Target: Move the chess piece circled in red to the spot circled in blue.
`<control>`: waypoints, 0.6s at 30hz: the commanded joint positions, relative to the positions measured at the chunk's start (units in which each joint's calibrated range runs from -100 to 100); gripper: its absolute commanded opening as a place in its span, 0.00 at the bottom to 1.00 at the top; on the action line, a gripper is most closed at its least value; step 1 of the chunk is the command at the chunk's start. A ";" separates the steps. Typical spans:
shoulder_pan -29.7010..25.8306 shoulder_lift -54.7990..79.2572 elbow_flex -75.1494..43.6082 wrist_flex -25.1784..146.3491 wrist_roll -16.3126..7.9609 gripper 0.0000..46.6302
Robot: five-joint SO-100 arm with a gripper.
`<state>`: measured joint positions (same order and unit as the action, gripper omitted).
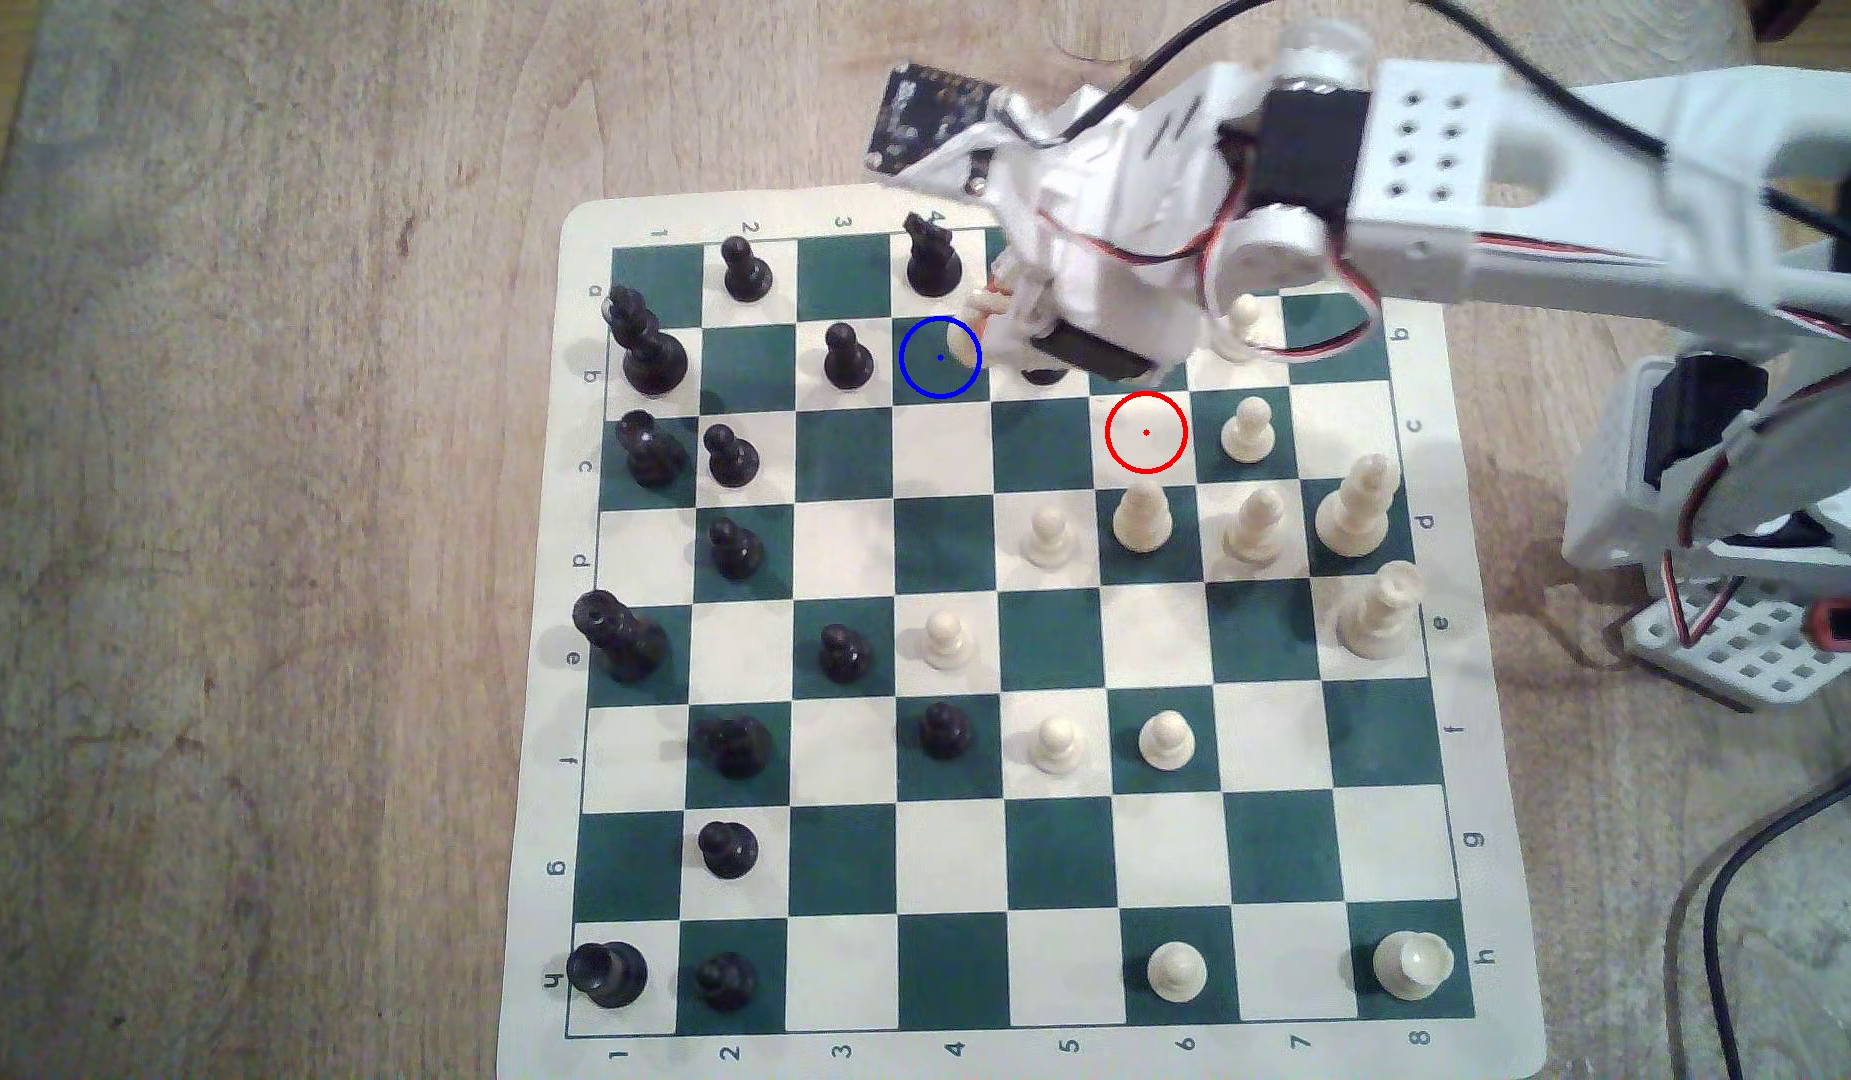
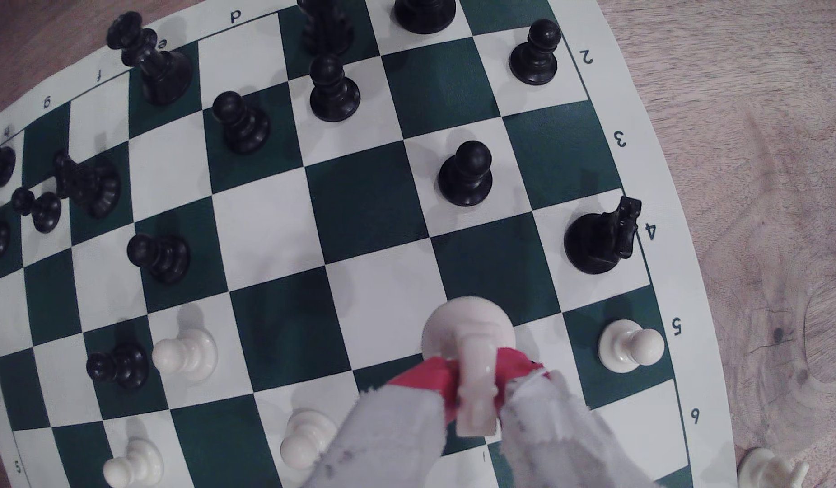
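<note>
My gripper [image 1: 1004, 312] is shut on the cream knight-like chess piece [image 1: 968, 348], its red pads [image 2: 430, 380] clamping the notched head. In the wrist view the chess piece [image 2: 470, 328] shows its round base just at the near edge of a dark green square [image 2: 491, 253], with my gripper [image 2: 474, 382] in front of it. The spot [image 1: 931, 363] is that dark green square, ringed in blue; the piece's base overlaps the ring's right side in the exterior view. Whether the base touches the board I cannot tell. The red ring [image 1: 1146, 432] surrounds a bare white square.
A black pawn [image 1: 846, 358] stands one square to the exterior view's left of the spot, and a black knight [image 1: 931, 260] one square behind it. A black piece [image 1: 1043, 374] is partly hidden under my wrist. Cream pawns [image 1: 1248, 426] stand near the arm.
</note>
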<state>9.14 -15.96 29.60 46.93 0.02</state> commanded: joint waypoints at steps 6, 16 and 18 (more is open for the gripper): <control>1.38 8.07 -6.39 -6.31 0.00 0.01; 2.39 11.55 -6.39 -11.06 0.00 0.01; 2.39 12.06 -6.39 -11.47 0.00 0.01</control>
<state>11.50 -3.39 28.60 37.05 0.02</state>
